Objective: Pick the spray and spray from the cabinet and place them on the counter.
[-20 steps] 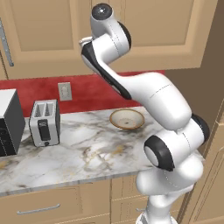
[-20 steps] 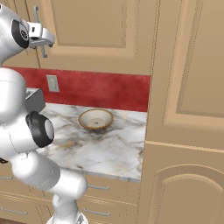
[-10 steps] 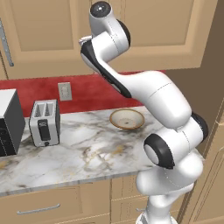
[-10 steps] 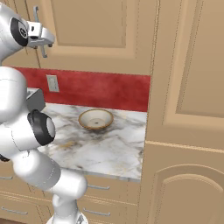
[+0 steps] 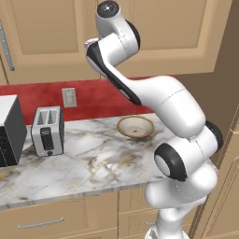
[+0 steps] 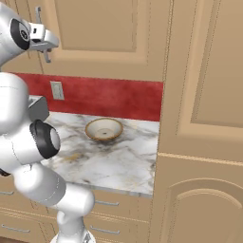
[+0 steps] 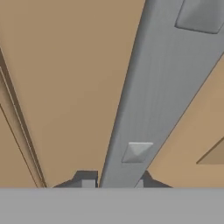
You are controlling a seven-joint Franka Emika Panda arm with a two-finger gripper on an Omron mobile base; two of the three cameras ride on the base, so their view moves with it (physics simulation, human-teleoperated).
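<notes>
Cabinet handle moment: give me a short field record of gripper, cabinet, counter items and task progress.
gripper: shut on handle, fingertips either side of the bar, up at the cabinet
cabinet doors: closed
sprays: not yet out
counter: bowl, toaster, dark appliance at left edge
wall: red backsplash with outlet
task stage: gripping handle, door not yet opened
</notes>
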